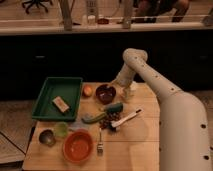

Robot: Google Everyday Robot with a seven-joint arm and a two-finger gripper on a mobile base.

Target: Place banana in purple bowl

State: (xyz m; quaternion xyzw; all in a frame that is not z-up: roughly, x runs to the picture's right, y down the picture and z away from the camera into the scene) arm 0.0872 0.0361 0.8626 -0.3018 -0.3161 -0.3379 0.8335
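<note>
The banana point(93, 118), a small curved yellow-green shape, lies on the wooden table point(135, 150) near its middle. The purple bowl point(105, 93), small, dark and glossy, stands behind it toward the table's back edge and holds nothing I can see. My gripper point(127, 92) hangs at the end of the white arm just right of the purple bowl, near the back edge, well away from the banana.
A stubby teal object point(114, 107) lies between bowl and banana. An orange fruit point(88, 90) sits left of the bowl. A green tray point(50, 90) holds a tan block. An orange bowl point(78, 146), metal cup point(47, 137), green cup point(61, 129), fork point(100, 141) and white utensil point(126, 118) lie in front.
</note>
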